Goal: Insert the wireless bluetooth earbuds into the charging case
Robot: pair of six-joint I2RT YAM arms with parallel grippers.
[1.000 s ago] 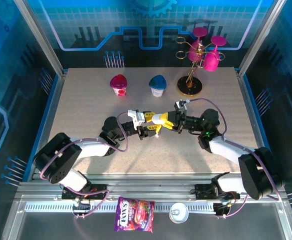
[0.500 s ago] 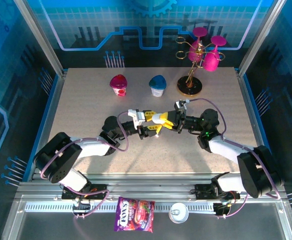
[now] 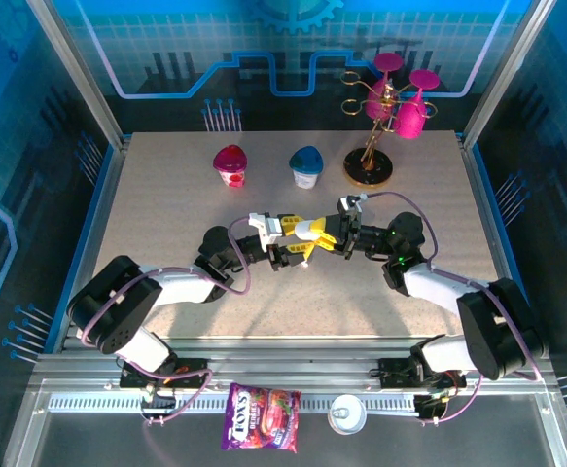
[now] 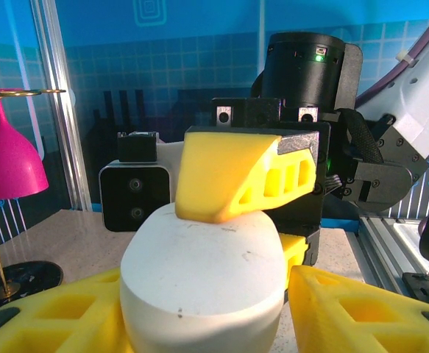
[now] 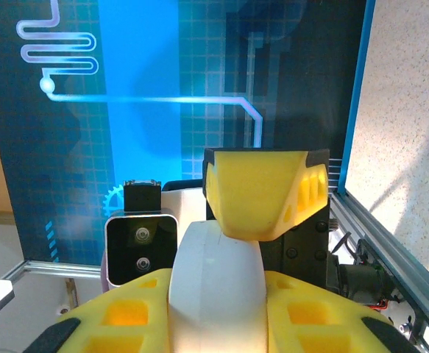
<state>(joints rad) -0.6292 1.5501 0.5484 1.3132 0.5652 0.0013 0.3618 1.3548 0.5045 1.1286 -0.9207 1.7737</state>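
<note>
Above the table's (image 3: 166,209) middle: we are finding the charging case (image 3: 308,230) lifted clear, between the two arms.
Case axis: its broad face is lying across the left jaws, with its narrow edge turning toward the right wrist.
Left gripper (image 4: 203,312): part open around the case's flanks, not yet closed on it.
Right gripper (image 5: 215,312): pinching the case from the opposite side, its jaws crossing the left's.
Nearer arm: neither, since both have their jaws around it.
Earbuds: we are unable to tell whether any are seated inside.

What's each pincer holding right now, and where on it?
Only the right pincer holds the charging case. The right pincer clamps its broad faces, top and bottom. The left pincer sits around its side edges, not gripping yet.
</note>
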